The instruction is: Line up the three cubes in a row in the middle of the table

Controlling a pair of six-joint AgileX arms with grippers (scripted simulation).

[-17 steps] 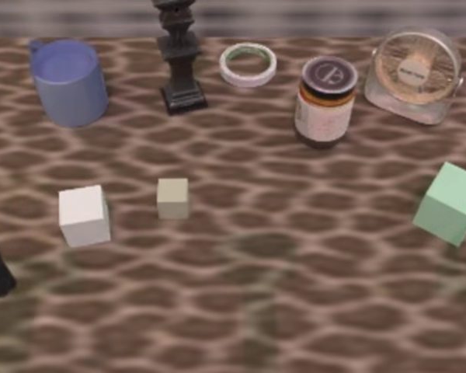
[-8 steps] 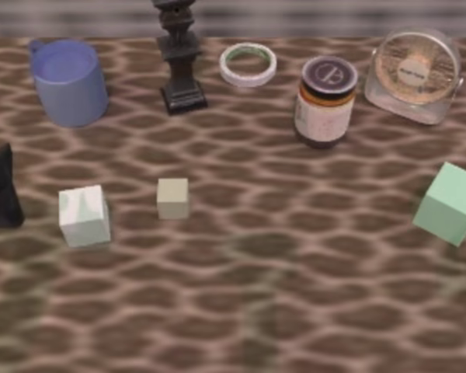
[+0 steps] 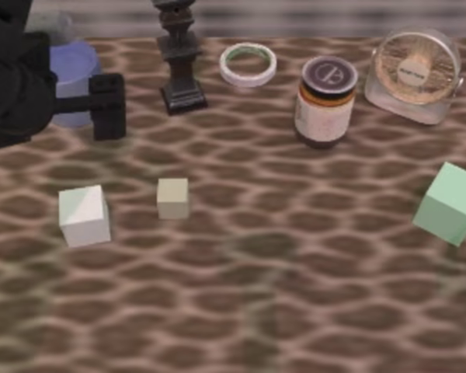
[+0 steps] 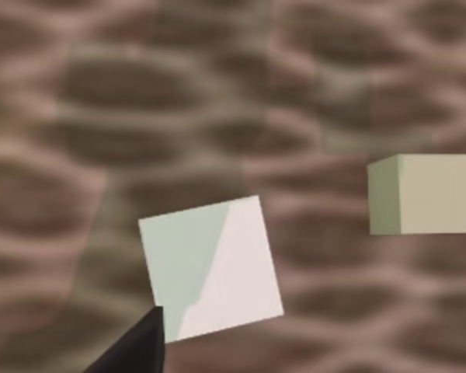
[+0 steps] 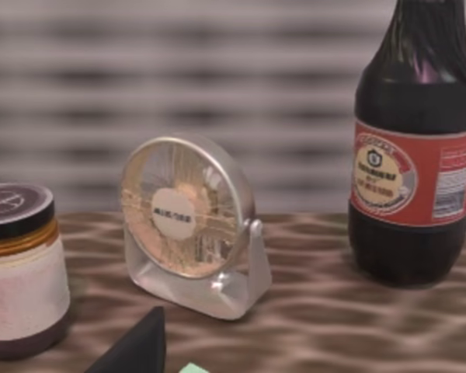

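The left claw [image 3: 107,106] is seen at the far left of the surface [image 3: 295,295], held above the blue mug [image 3: 76,74] and partly covering it; whether its fingers are spread or closed cannot be told. Nothing is seen in the mug's visible interior.

The pale-green cube [image 3: 84,215] is placed on the left side, nearer the camera than the claw and apart from it. In the left wrist view the same cube [image 4: 211,267] is shown with one dark fingertip [image 4: 136,351] beside its lower corner. The small beige-grey cube [image 3: 172,197] is set just to its right, with a gap between them. The mint-green cube [image 3: 450,203] is found at the right edge, well apart from the other two, turned at an angle.

Along the far edge a dark candlestick [image 3: 179,58], a tape roll [image 3: 248,64], a lidded jar [image 3: 325,101] and a small fan [image 3: 416,74] are lined up. In the right wrist view a dark sauce bottle [image 5: 415,155] is shown beside the fan; the right claw's state cannot be told.
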